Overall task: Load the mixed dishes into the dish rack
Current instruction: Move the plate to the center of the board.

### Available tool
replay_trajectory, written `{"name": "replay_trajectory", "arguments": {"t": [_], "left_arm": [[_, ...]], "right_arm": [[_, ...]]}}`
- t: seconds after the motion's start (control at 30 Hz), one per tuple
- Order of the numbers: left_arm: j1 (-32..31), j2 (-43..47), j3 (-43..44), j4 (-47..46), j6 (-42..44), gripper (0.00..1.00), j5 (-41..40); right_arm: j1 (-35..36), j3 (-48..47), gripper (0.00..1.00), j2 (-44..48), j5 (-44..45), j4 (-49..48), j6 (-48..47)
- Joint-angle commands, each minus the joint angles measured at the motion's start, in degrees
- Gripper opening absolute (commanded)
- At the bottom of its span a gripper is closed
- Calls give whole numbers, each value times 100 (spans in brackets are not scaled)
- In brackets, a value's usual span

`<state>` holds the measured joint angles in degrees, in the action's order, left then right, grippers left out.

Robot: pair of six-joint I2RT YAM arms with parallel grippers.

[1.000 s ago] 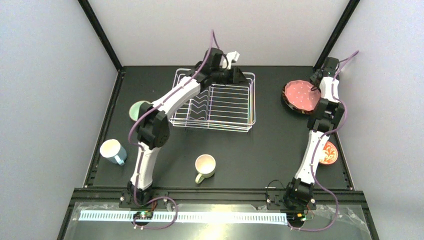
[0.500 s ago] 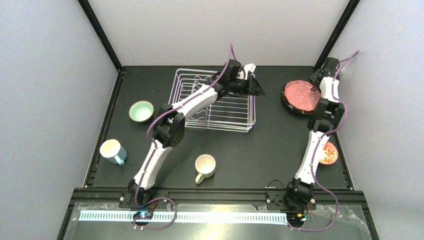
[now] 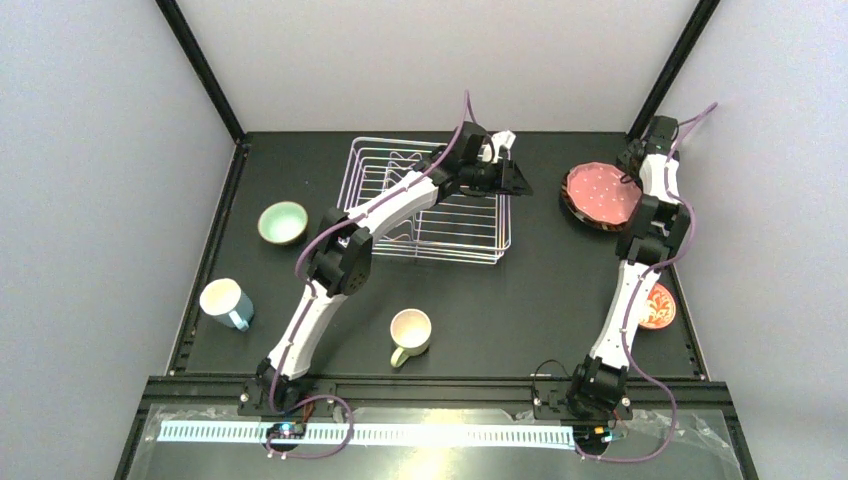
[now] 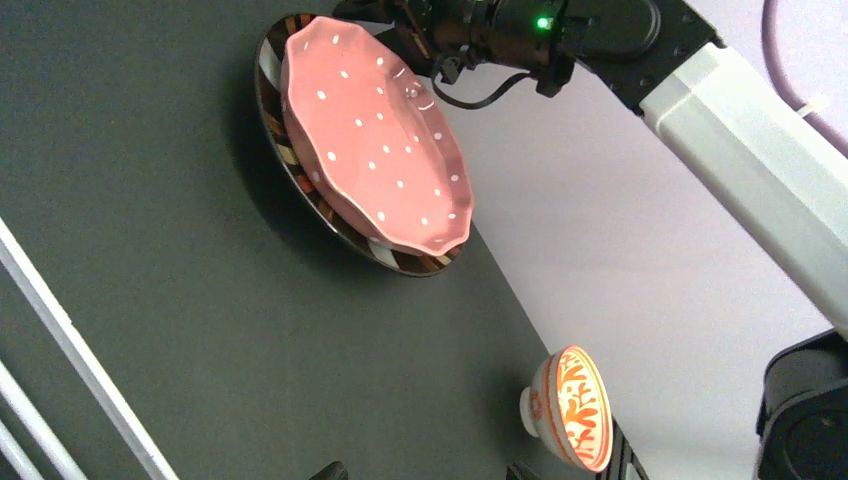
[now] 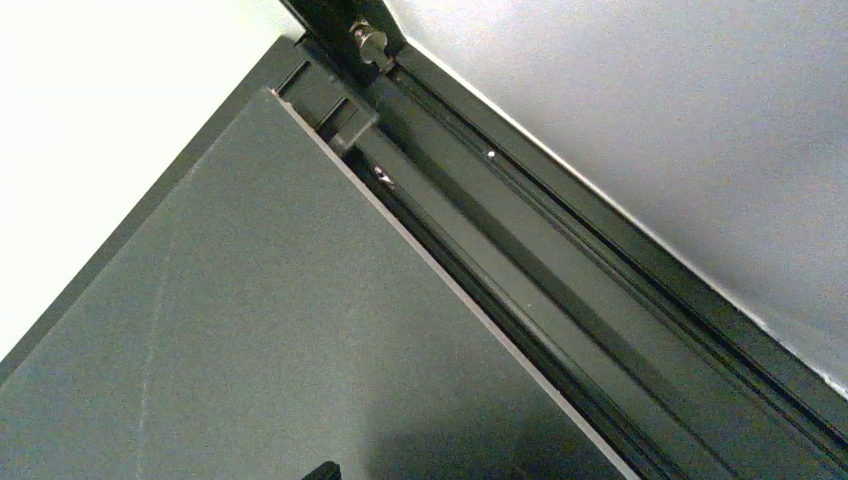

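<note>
White wire rack (image 3: 430, 255) by the worktop's (image 3: 540, 290) far edge shows no dish; from above, my left gripper (image 3: 518, 181) is at its right edge, pointed toward the pink plate (image 3: 600, 192) in the far-right corner. Left wrist: jaws wide, empty, plate ahead, likely next. Right wrist: bare corner, right gripper (image 3: 633, 152) wide.

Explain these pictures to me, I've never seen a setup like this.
Two robot arms are bolted to a black table. One picture looks down from above; the other two come from cameras on each wrist. The left gripper, near the far right corner of the white dish rack, and the right gripper, beside the pink dotted plate, are both open and hold nothing. That plate lies on a dark-rimmed plate. Also on the table: a pale-green bowl, a light-blue mug, a cream mug and a small orange-patterned bowl.
</note>
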<state>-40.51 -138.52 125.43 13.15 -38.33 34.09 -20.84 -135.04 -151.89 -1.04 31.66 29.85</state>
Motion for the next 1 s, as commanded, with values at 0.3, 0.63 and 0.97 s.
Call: {"name": "replay_trajectory", "arguments": {"t": [0.3, 0.63, 0.97], "left_arm": [[-9, 473, 232, 698, 529, 91, -127], [-9, 855, 154, 1037, 772, 91, -208], [-9, 1404, -499, 978, 829, 91, -294]], "right_arm": [[366, 1121, 98, 344, -279, 773, 96], [564, 1998, 98, 929, -198, 545, 164], [827, 3128, 98, 1665, -119, 224, 223]]}}
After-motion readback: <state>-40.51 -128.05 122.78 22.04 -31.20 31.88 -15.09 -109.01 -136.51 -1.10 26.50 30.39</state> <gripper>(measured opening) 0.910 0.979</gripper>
